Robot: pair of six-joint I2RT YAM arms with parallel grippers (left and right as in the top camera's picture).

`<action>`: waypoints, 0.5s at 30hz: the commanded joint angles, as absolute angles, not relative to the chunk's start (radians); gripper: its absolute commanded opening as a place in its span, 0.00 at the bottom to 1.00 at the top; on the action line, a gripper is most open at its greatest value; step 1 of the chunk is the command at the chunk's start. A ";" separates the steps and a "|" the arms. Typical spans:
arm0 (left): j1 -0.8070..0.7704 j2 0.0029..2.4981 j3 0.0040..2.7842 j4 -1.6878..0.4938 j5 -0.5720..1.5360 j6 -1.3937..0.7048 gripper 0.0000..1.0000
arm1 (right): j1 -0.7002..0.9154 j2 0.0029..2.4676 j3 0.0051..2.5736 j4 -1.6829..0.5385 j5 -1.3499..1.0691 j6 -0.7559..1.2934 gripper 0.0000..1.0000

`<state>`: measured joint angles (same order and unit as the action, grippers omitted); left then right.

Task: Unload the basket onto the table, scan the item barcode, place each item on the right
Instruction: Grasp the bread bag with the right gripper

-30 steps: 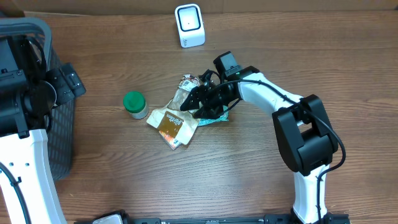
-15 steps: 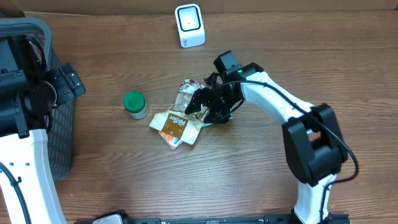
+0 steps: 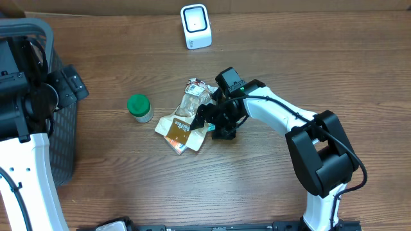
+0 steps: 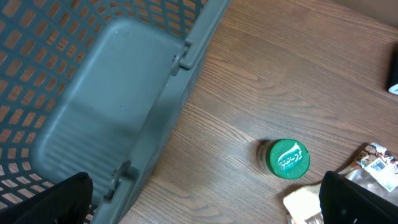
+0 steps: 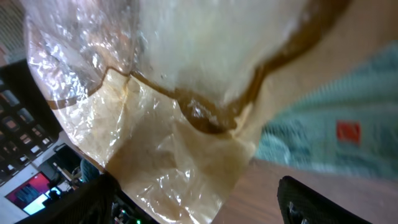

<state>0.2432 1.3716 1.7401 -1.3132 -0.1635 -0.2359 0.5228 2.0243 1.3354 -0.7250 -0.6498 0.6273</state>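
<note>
A pile of snack packets lies mid-table: a tan and orange packet (image 3: 180, 128), a clear crinkled wrapper (image 3: 192, 96) and a teal packet (image 3: 210, 128) mostly hidden under my right gripper (image 3: 210, 122). The right wrist view is filled by the clear tan wrapper (image 5: 161, 93), with the teal packet (image 5: 323, 130) at the right. My right gripper (image 5: 211, 205) is open, and a corner of the wrapper lies loose between its fingers. A barcode label shows on the clear wrapper. The white scanner (image 3: 196, 25) stands at the back. My left gripper (image 4: 205, 211) hangs open over the edge of the grey basket.
A green-lidded jar (image 3: 139, 107) stands left of the pile and also shows as the jar (image 4: 286, 158) in the left wrist view. A grey mesh basket (image 3: 61, 122) sits at the left edge, its wall (image 4: 124, 106) below my left gripper.
My right gripper has slid toward the front left over the packet pile and its jaws have spread wider. The left arm has not moved.
</note>
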 commanded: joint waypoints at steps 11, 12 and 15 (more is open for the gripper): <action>0.248 1.360 1.752 -1.312 -0.160 -0.247 0.99 | 0.628 2.005 1.330 -0.467 -0.530 0.872 0.91; 0.248 1.360 1.752 -1.312 -0.160 -0.247 1.00 | 0.629 2.005 1.330 -0.450 -0.531 0.872 0.91; 0.248 1.360 1.752 -1.312 -0.160 -0.247 1.00 | 0.629 2.005 1.330 -0.429 -0.527 0.872 0.89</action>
